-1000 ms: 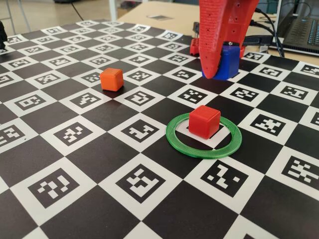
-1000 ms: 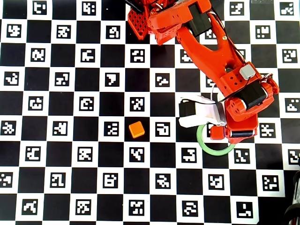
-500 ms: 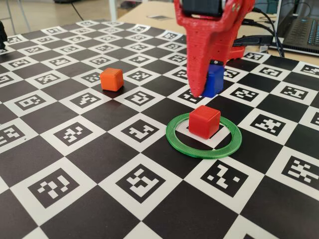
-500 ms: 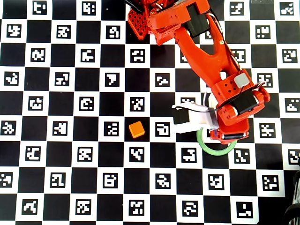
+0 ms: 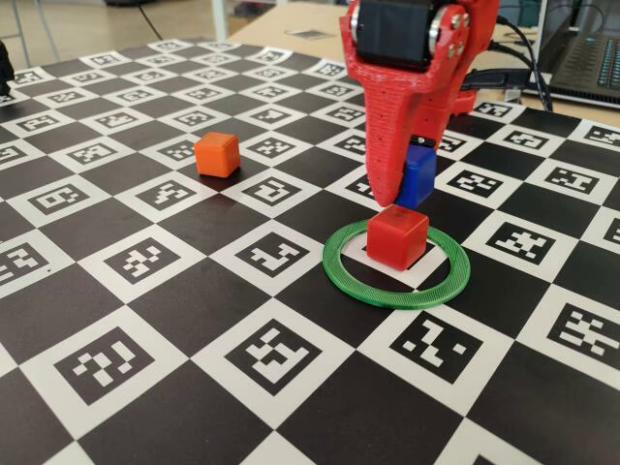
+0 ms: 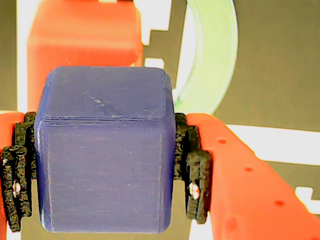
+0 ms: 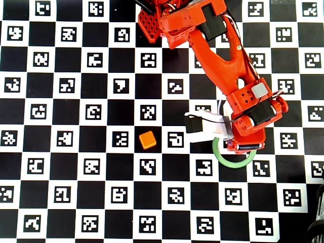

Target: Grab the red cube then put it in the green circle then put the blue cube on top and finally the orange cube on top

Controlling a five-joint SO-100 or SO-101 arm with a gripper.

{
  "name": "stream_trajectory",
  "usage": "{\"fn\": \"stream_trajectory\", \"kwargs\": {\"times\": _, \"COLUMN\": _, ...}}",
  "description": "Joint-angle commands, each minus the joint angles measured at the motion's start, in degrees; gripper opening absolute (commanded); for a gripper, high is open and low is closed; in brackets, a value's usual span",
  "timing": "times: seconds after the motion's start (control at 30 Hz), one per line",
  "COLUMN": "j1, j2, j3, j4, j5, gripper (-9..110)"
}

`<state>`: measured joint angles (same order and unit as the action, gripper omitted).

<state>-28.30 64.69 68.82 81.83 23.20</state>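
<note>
In the claw (image 6: 105, 165), the blue cube (image 6: 105, 155) sits upright, faces square

Flat board (image 5: 145, 291) printed as black-and-white checkerboard, coded marker in every white square. Lying directly on it: green circle (image 5: 396, 293) right of centre in the fixed view, red cube (image 5: 396, 235) sitting inside that ring on the board. Orange cube (image 5: 216, 154) farther back and to the left, well apart from the ring, on a plain black square; overhead view shows it (image 7: 147, 139) left of the ring (image 7: 234, 162).
</note>
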Motion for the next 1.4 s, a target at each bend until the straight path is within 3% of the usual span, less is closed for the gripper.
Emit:
{"fn": "stream_trajectory", "kwargs": {"times": 0.0, "j1": -0.79, "j2": 3.78, "j3": -0.88, "j4": -0.44, "j5": 0.53, "gripper": 8}}
{"fn": "stream_trajectory", "kwargs": {"times": 1.37, "j1": 0.26, "j2": 2.99, "j3": 0.70, "j4": -3.78, "j5": 2.99, "gripper": 8}}
